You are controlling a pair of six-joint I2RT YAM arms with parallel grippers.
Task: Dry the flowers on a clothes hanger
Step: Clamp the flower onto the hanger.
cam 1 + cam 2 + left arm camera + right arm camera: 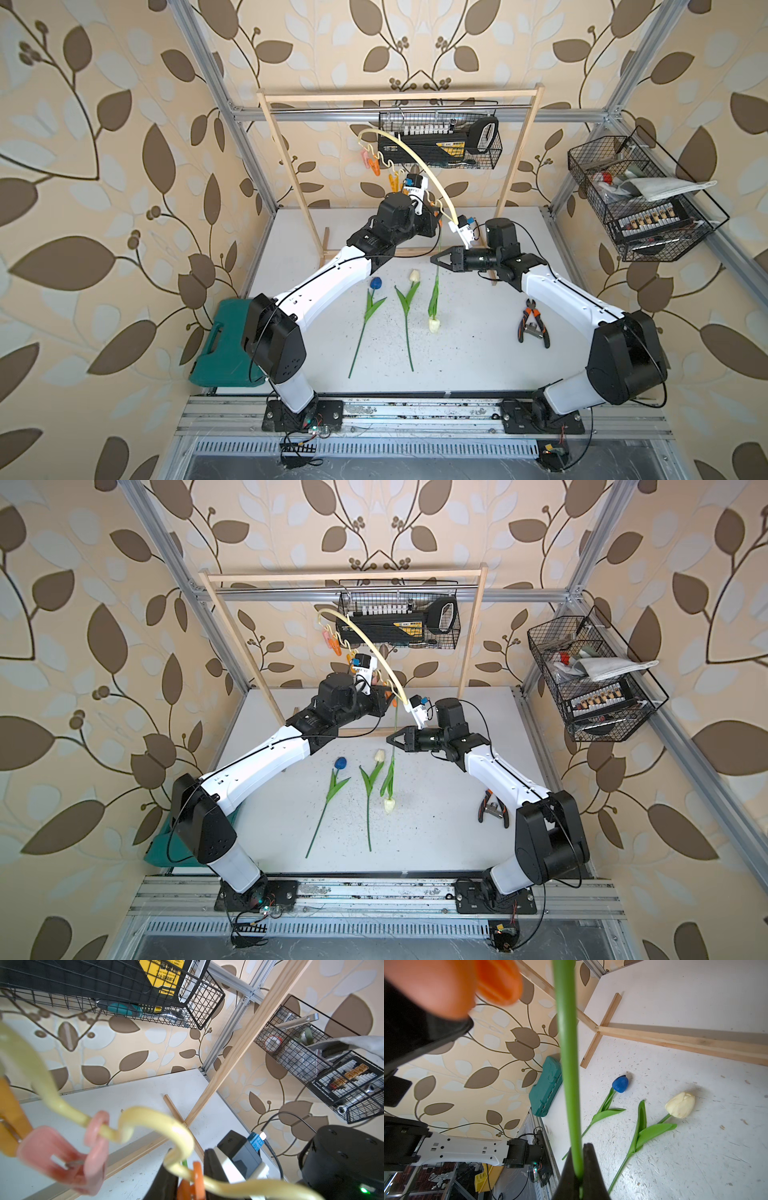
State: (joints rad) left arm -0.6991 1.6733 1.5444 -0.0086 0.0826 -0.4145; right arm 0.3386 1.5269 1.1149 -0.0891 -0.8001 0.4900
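Left end effector (187, 1177) narrow, pinching orange clothespin (198, 1176) on clothes hanger (145, 1114); right end effector (579, 1169) clamped on stem of hanging, head-down white tulip (433, 325).

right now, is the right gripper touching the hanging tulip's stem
Touching. The right wrist view shows the jaws of the right gripper shut on the tulip stem, with no gap.

Bright, even light casts soft shadows on the table (478, 353). Both top views bow at the edges. The clothes hanger (149, 1114) and orange clothespin (498, 982) blur near the wrist cameras.
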